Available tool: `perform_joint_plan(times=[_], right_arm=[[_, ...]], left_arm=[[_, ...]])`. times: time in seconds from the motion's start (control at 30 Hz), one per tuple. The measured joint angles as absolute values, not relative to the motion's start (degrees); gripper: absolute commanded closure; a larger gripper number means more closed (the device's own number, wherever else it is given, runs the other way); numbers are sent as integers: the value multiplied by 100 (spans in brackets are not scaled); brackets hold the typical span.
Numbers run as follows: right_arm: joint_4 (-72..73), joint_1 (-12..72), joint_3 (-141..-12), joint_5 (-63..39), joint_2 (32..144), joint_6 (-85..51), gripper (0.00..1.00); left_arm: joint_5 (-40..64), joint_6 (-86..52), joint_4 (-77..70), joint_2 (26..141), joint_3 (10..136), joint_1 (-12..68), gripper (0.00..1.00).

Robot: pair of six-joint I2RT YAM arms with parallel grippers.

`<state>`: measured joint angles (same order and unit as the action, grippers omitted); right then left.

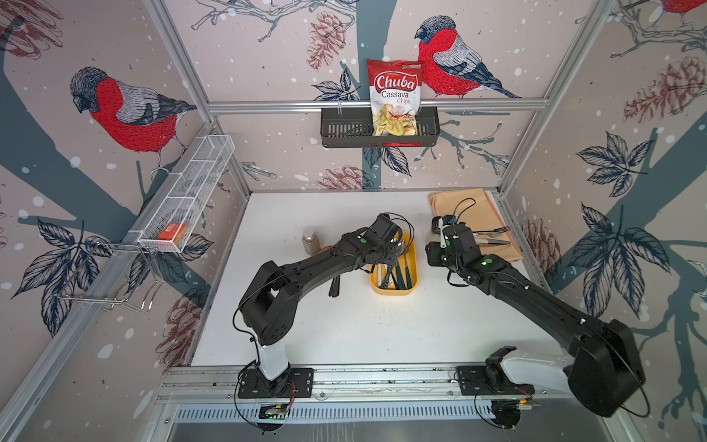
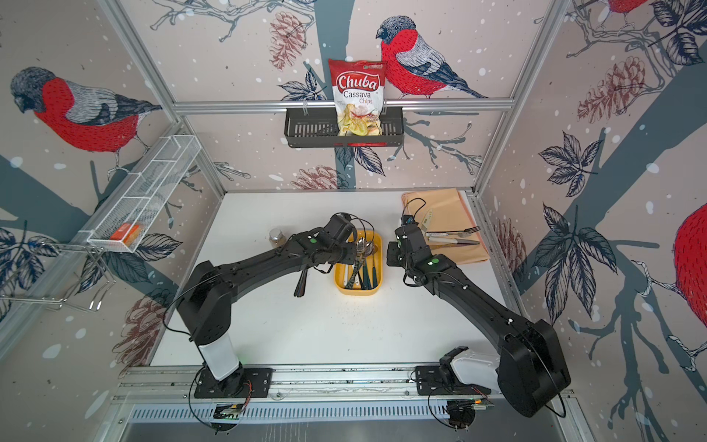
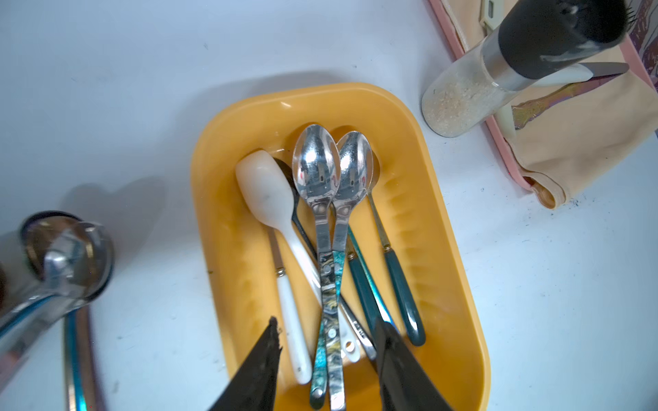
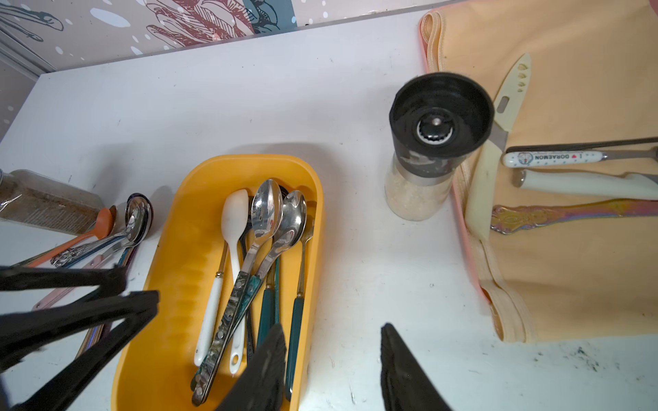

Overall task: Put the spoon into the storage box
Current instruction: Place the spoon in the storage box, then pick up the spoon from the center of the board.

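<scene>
Spoons lie in the box (image 3: 228, 227), a yellow tray on the white table (image 1: 344, 329), in a loose bundle with bowls toward the back wall. Two steel spoons with marbled handles cross on top: one (image 3: 315, 167) and its neighbour (image 3: 354, 167), bowls side by side and touching. Beneath them lie a white spoon (image 3: 263, 192), a white-handled piece and several green-handled pieces.

The left gripper (image 3: 325, 350) hovers over the handle end of the bundle. Its fingers (image 3: 263, 359) stand apart, one on each side of the crossed handles, and grip nothing. In both top views the left arm reaches over the box (image 1: 394, 292) (image 2: 357, 291).

More spoons (image 4: 106, 235) lie in a pile on the table just beside the box, on its left, near a brown jar (image 4: 46, 203).

The right gripper (image 4: 333, 359) hovers above the table at the right edge of the box. Its fingers (image 4: 402, 370) are apart and empty. A grinder (image 4: 431, 142) stands upright between the box and a cloth (image 4: 569, 277). Knives and a fork rest on the cloth.
</scene>
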<state>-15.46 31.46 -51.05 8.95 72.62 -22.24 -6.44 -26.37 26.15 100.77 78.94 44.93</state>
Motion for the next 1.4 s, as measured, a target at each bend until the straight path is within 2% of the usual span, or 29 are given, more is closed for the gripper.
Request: perform_joint_plan(times=[0.27,0.5,0.7,1.4], right_arm=[[-1398,3341,-5527,961,7905,-2224,55],[-1402,3452,-5793,1031,8228,-2224,55],[-1402,3465,-5802,1076,8256,-2231,55],[-1417,3483,-5730,1223,8296,-2287,55]], left_arm=[[-626,-1916,2864,9216,6871,3468,54],[-600,-1435,2845,9255,6361,2864,51],[-600,-1020,2838,9459,6128,2600,48],[-427,-493,2464,9898,5848,2053,48]])
